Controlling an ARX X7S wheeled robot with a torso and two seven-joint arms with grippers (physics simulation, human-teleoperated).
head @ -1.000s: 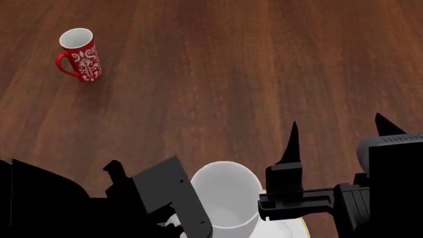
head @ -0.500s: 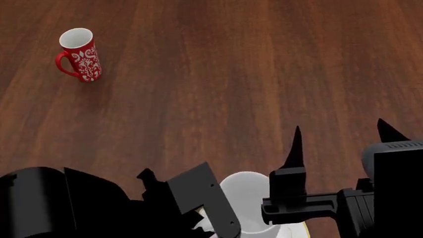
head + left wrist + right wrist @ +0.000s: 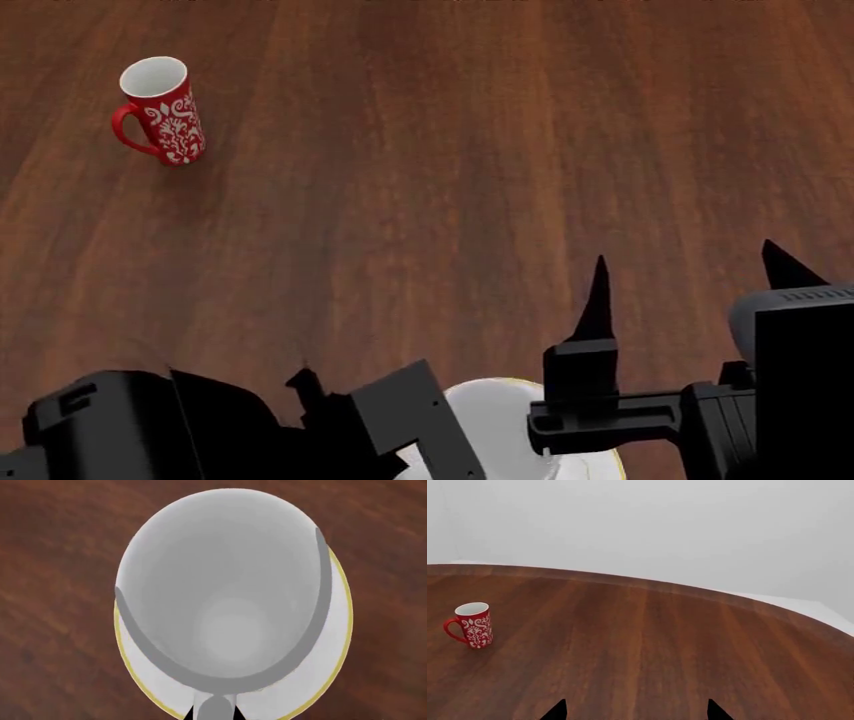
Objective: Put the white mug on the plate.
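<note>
The left gripper [image 3: 400, 455] is seen low in the head view, pressed against the white mug [image 3: 497, 420]. Only a dark sliver of it appears at the mug's handle [image 3: 215, 707] in the left wrist view, so its jaws cannot be judged either parted or closed. The white mug is seen from above in that view, upright, its open mouth filling most of the picture. Beneath it lies the plate [image 3: 327, 675], whose thin gold-yellow rim shows as a crescent around the mug's base. The mug appears to be within the plate's outline, though contact between the two cannot be confirmed from these angles.

The right gripper [image 3: 683, 275] is held just beside the white mug, on its right in the head view, with its two pointed fingertips [image 3: 595, 275] spread well apart and nothing between them. The same tips are seen as two dark points, widely separated, in the right wrist view.

A red mug [image 3: 160, 110] with a white floral pattern stands upright on the wooden table [image 3: 441, 170], well apart from the white mug, far to its left and beyond it.
</note>
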